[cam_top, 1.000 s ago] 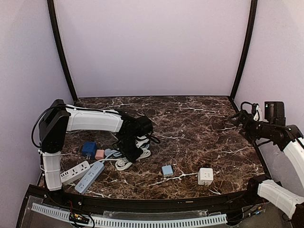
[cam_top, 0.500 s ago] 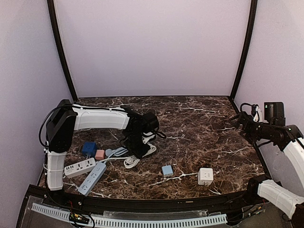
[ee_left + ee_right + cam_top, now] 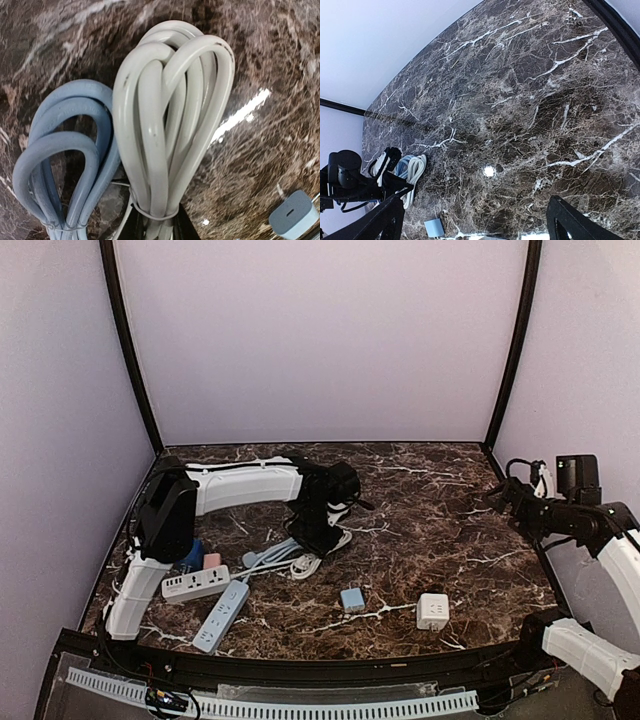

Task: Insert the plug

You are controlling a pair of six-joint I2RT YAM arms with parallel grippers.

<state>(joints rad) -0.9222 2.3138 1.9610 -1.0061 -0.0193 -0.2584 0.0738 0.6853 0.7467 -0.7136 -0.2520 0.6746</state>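
Dark marble table (image 3: 430, 490), pale walls on three sides. Left arm stretched out over the left-centre, left gripper (image 3: 318, 538) pointing down onto a white cord bundle (image 3: 165, 115). In the left wrist view its dark fingers (image 3: 181, 227) are pressed in on either side of the bundle right at the thin tie, pinching the looped cord between them. A blue cord bundle (image 3: 65, 165) lies just beside the white one on the left, touching it, also tied near its base. The cords trail toward the near left, where a white power strip (image 3: 195, 585) and a blue-grey power strip (image 3: 222, 615) lie at a slant, close together. Just behind the white strip sit a dark blue block (image 3: 190, 555) and a pink block (image 3: 211, 561). The light-blue charger plug (image 3: 351, 599) rests alone on the marble, near centre, nearer than the held cords and apart from them; its slotted end shows at the corner of the left wrist view. A white cube socket (image 3: 432, 611) sits to its right, apart. Right gripper (image 3: 476, 200) is raised at the far right edge, fingers spread wide, nothing between them, well apart from everything.
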